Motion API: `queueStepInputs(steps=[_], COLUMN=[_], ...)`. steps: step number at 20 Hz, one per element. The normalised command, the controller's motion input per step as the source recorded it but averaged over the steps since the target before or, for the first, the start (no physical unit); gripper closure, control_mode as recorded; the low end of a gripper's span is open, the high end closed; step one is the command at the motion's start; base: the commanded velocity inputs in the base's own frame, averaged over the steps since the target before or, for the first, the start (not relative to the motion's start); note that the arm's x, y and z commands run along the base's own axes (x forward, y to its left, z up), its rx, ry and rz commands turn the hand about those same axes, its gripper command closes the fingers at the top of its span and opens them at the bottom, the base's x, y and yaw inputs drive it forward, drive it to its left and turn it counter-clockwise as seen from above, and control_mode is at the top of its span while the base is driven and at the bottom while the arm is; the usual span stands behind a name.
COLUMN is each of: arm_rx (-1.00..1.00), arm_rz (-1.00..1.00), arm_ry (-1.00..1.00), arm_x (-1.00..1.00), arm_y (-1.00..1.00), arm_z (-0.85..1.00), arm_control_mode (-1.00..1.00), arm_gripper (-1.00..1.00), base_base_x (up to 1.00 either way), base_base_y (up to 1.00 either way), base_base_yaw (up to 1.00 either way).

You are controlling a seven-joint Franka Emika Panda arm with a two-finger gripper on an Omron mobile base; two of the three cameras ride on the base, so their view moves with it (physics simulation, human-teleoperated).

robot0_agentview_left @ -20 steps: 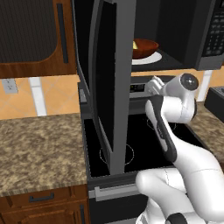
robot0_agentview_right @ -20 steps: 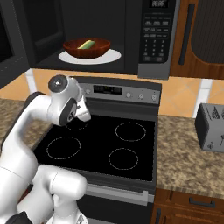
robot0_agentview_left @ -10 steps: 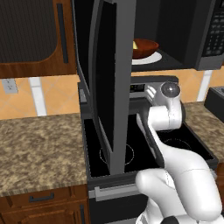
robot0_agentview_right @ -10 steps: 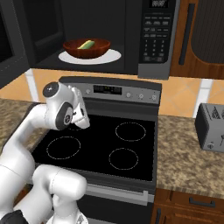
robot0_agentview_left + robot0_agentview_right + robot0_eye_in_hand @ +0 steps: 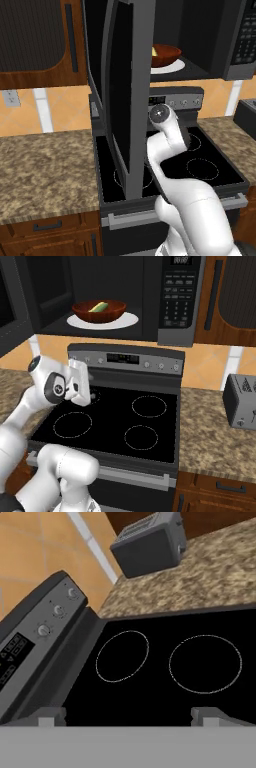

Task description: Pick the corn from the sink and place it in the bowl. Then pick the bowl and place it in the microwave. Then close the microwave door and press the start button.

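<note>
Claw (image 5: 127, 714) spread, glossy black stovetop (image 5: 165, 677)

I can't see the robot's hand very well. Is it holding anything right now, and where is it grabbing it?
Nothing is held. In the hand view the gripper has open jaws with only the stove showing between them.

The white arm rises from the base, bends at the elbow and folds back low, its wrist turned sideways. The gripper (image 5: 129, 714) points down and forward from that wrist. Its two grey fingertips (image 5: 50, 715) stand wide apart, nothing between them, so the jaws are spread and empty.
</note>
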Motion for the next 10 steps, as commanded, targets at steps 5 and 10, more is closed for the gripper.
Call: queueStepInputs(steps=[5, 10], arm_rx=[-0.25, -0.24], arm_rz=[-0.22, -0.21], arm_ry=[-0.04, -0.01], arm_x=[-0.11, 0.00], arm_y=[0.62, 0.53], arm_z=[0.00, -0.03], arm_control_mode=[-1.00, -1.00], arm_gripper=[-1.00, -1.00], base_base_x=[0.00, 0.00], base_base_y=[0.00, 0.00], base_base_yaw=[0.00, 0.00])
